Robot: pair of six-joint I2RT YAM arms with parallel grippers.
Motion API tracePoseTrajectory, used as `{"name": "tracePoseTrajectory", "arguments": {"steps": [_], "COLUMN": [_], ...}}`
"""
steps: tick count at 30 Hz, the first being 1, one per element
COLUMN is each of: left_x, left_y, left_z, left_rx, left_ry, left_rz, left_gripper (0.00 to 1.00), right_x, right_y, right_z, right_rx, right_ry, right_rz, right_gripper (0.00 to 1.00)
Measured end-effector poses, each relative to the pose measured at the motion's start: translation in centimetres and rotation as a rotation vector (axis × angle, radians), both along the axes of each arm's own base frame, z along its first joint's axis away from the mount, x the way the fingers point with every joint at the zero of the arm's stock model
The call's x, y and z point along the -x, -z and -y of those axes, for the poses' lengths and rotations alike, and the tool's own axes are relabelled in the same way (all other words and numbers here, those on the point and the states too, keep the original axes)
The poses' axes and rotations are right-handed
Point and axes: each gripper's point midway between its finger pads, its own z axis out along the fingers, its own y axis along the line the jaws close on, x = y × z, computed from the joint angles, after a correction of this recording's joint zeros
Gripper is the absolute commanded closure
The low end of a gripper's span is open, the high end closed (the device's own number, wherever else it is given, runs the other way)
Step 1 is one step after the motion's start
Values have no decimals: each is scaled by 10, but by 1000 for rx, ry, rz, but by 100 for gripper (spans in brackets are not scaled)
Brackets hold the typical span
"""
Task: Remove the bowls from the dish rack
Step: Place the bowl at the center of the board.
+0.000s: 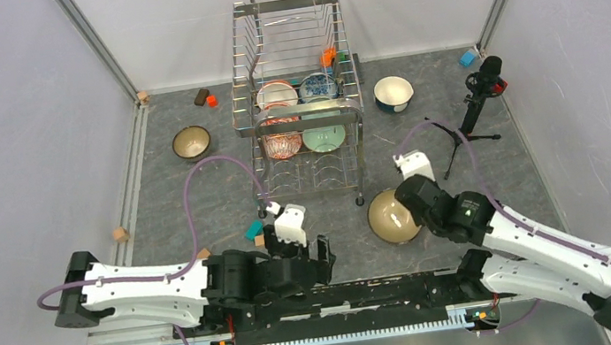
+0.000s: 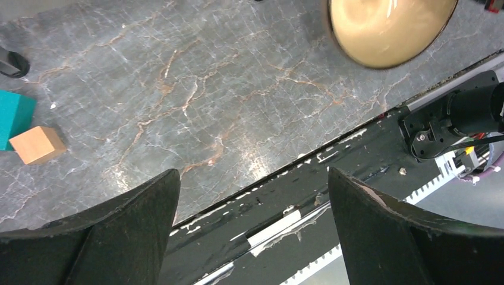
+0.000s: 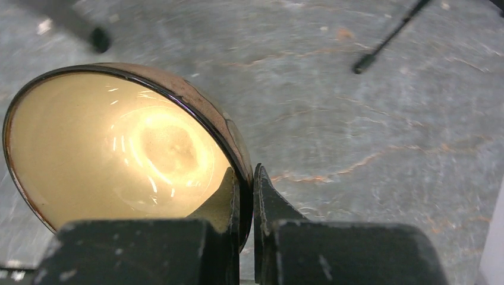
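One tan bowl (image 3: 119, 148) pinched tight at rim by R fingers (image 3: 273, 208); L fingers (image 2: 119, 237) spread wide, holding nothing.

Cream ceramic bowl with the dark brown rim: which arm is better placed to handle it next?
Probably the right: the right end effector pinches the cream ceramic bowl at its rim. The left end effector is open and empty.

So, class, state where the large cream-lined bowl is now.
The bowl is near-right of the dish rack in the top view, its rim pinched in the right claw.
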Motion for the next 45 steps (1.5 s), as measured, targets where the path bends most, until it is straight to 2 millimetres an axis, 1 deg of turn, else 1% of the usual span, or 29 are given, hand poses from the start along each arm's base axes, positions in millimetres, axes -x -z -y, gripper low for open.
{"name": "tracePoseTrajectory", "arguments": {"steps": [5, 9, 11, 13, 16, 19, 28, 32, 34, 37, 40, 43, 45], "left_x": [-5, -9, -12, -14, -17, -19, -20, -20, -19, -19, -18, -18, -18], "left_y": [1, 10, 12, 13, 17, 19, 20, 23, 24, 29, 34, 35, 34], "left_z": [-13, -21, -25, -29, -37, -44, -51, -52, -53, -55, -57, -57, -57], "left_rx": [0, -30, -37, -35, -23, -9, 38, 48, 56, 63, 61, 63, 69], "left_ry": [-21, -43, -63, -86, -111, -122, -131, -137, -142, -152, -158, -159, -161], "left_rz": [24, 39, 47, 53, 57, 64, 65, 58, 53, 43, 34, 31, 28], "left_gripper": [0, 0, 0, 0, 0, 0, 1, 1, 1, 1, 1, 2, 2], "right_x": [-24, -43, -56, -68, -82, -95, -141, -149, -150, -155, -164, -174, -181], "right_y": [-6, -6, -2, 6, 21, 31, 36, 47, 51, 52, 54, 54, 54], "right_z": [31, 45, 50, 54, 57, 57, 53, 53, 57, 61, 66, 68, 69], "right_rx": [-26, -98, -129, -146, -152, -171, -244, -257, -262, -283, -302, -316, -321], "right_ry": [185, 307, 372, 423, 478, 510, 556, 564, 576, 585, 602, 609, 611], "right_rz": [43, 73, 72, 59, 14, -30, -43, -79, -89, -93, -99, -108, -111], "right_gripper": [100, 100, 100, 100, 100, 100, 100, 100, 100, 100, 100, 100, 97]}}
